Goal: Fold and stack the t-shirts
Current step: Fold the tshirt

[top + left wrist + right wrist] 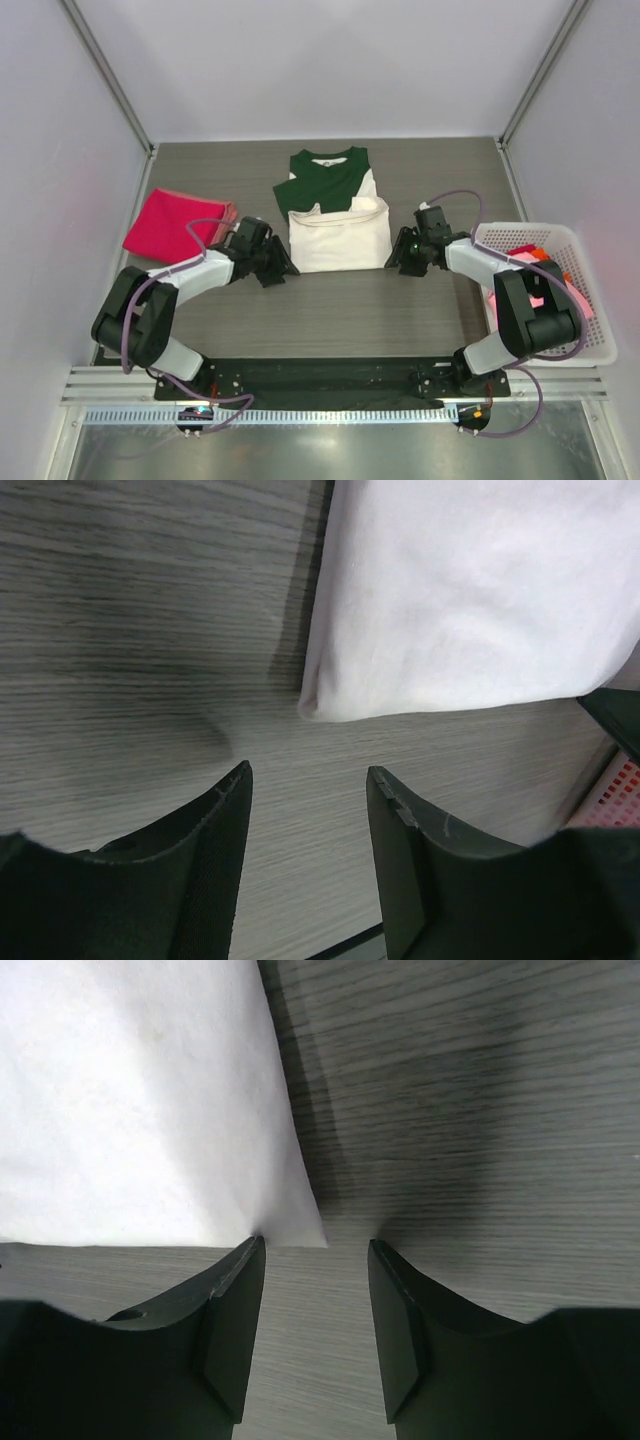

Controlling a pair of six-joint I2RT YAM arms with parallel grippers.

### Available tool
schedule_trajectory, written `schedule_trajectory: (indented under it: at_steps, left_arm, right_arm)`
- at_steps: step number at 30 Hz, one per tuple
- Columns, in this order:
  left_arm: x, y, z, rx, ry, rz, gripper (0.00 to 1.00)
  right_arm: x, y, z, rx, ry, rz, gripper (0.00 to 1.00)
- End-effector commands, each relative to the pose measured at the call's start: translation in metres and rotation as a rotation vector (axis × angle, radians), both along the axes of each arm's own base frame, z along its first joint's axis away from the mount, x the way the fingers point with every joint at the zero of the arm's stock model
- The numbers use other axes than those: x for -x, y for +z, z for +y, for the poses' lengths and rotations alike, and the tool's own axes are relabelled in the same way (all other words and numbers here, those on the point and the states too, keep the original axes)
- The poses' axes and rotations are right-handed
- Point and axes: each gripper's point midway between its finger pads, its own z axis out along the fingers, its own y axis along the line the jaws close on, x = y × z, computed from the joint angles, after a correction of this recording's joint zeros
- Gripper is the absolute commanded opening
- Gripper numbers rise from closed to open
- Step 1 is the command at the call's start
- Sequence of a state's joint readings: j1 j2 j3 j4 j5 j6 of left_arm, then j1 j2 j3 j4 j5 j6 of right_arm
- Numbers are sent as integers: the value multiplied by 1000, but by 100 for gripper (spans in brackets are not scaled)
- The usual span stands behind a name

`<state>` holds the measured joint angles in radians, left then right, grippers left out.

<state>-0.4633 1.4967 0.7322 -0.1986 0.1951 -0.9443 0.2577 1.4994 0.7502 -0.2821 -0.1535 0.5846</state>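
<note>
Overhead, shirts: We found the cream shirt (338, 238) folded narrow at mid-table, green at its far end and cream nearest the arms. The red shirt (175, 222) lay folded well apart, by the left edge of the table (340, 320).
Overhead, basket: The pink shirt (545, 290) sat inside the white basket (592, 335) on the right.
Overhead, arms: The left gripper (278, 265) stood just beside the cream shirt's near left corner, and the right gripper (398, 258) just beside its near right corner.
Left wrist, gripper: We saw the jaws spread with only bare tabletop between them. The cream shirt's rounded corner lay ahead, apart from the fingertips (238, 780).
Right wrist, gripper: The jaws stood spread and held nothing. The cream shirt's pointed corner reached the tip of one finger, and we could not tell whether it touched.
</note>
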Motion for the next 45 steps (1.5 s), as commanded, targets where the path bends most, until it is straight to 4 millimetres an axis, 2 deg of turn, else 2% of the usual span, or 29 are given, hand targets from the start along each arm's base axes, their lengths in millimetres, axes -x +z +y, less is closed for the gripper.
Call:
schedule_trajectory:
  at_steps: [1,5,6,7,8,9,12,17,23,26,27,29,32,38,39,40,41,42,43,44,45]
  left_arm:
    - [-17,11,-12,66,9,-69,51]
    - [-19,2,-16,74,4,-48,51]
    - [-18,-1,-16,73,3,-37,49]
    - [-17,-2,-16,71,5,-36,46]
    - [-16,-5,-13,62,12,-30,45]
    - [-15,-6,-13,59,13,-29,44]
    - [-12,-13,-10,47,13,-12,42]
    - [-15,-22,-9,23,19,-5,40]
    - [-26,-34,-3,-30,60,-11,30]
    - [-30,-37,1,-52,74,-19,14]
    - [-32,-37,2,-57,78,-22,0]
    - [-30,-35,2,-56,74,-23,0]
    - [-23,-24,2,-37,62,-35,0]
    - [3,20,-4,59,3,-87,0]
    - [7,29,-3,59,-3,-86,0]
    - [6,47,-4,80,-8,-122,0]
    - [9,57,-4,85,-23,-134,0]
    - [15,63,-1,81,-28,-119,0]
    - [13,79,-3,93,-33,-146,0]
    - [17,94,-3,112,-41,-175,0]
    - [21,101,-1,114,-44,-171,0]
  right_arm:
    - [-19,5,10,-46,4,-70,51]
    - [-25,-3,15,-68,10,-71,49]
    - [-24,-5,18,-78,19,-65,45]
    - [-23,-6,21,-91,26,-58,32]
    - [-24,-8,21,-91,25,-56,25]
    - [-24,-9,20,-88,23,-55,14]
    - [-24,-10,21,-90,27,-65,4]
    - [-21,-10,23,-107,38,-62,1]
    - [-20,-6,24,-120,44,-75,1]
    - [-19,-2,25,-126,48,-85,1]
    - [-19,0,26,-131,51,-88,1]
    - [-17,4,27,-134,59,-90,1]
    - [-9,9,26,-135,65,-76,1]
    - [15,46,27,-181,93,-114,1]
    - [15,61,27,-189,97,-154,1]
    - [13,74,27,-192,100,-179,1]
    - [19,80,26,-188,103,-166,1]
    - [17,95,27,-192,109,-194,1]
    - [19,108,26,-199,112,-224,1]
    - [24,114,25,-198,112,-217,1]
    - [26,128,24,-206,112,-250,1]
